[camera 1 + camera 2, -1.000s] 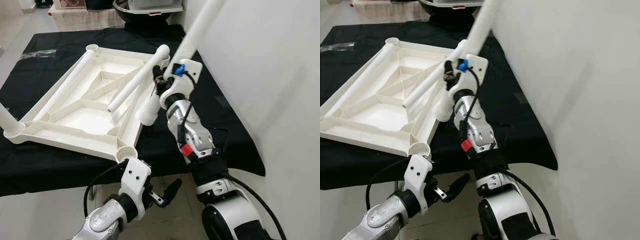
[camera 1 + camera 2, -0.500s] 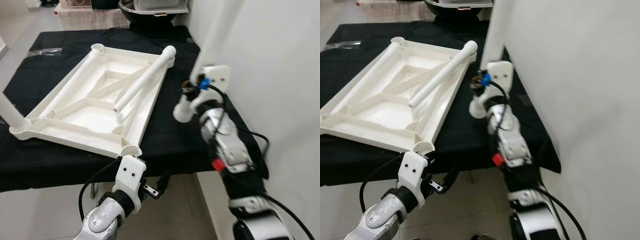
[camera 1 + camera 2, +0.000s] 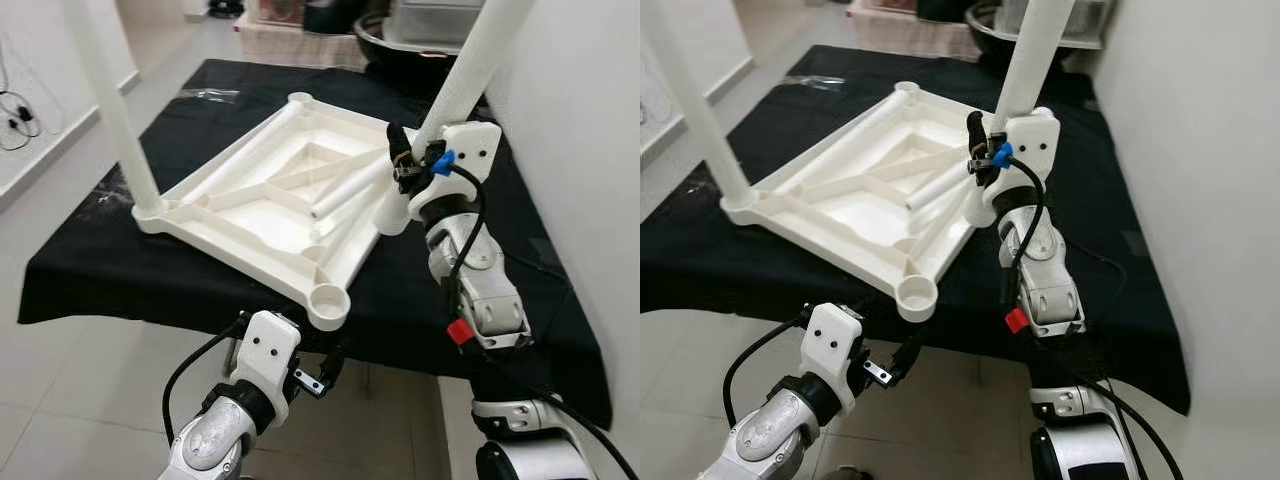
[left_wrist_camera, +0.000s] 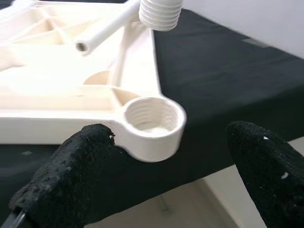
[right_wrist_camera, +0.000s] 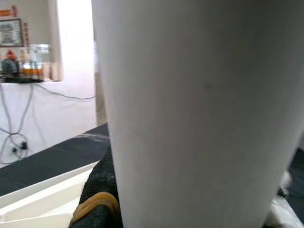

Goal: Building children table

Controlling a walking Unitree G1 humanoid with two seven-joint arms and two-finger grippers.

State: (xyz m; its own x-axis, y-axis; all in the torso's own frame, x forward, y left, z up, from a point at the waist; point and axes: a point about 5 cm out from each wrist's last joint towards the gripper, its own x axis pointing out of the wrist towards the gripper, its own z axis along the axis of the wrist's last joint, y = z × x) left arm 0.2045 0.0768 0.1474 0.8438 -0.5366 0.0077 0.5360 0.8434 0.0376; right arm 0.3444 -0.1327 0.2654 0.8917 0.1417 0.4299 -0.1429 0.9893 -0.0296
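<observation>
A white tabletop [image 3: 240,215] lies upside down on the black-covered table [image 3: 90,280]. One white leg [image 3: 108,110] stands upright in its near left corner. Another leg [image 3: 350,190] lies loose inside the frame. My right gripper [image 3: 405,160] is shut on a third leg [image 3: 470,70], held steeply tilted, its threaded end [image 3: 392,212] just above the tabletop's right rim. The near right corner socket [image 4: 154,121] stands bare. Below the table's front edge my left gripper [image 3: 325,375] is open, its fingers [image 4: 71,175] on either side of that socket in the left wrist view.
A white wall [image 3: 590,120] runs close along the right of the table. Bins and boxes [image 3: 420,25] stand behind the table. A clear plastic bag [image 3: 205,93] lies on the far cloth. Tiled floor [image 3: 60,400] spreads left and in front, with cables [image 3: 15,110] by the left wall.
The whole view has swung, so the camera moved. The right arm has brought the held leg from beside the tabletop to over its right rim. The left gripper stays low.
</observation>
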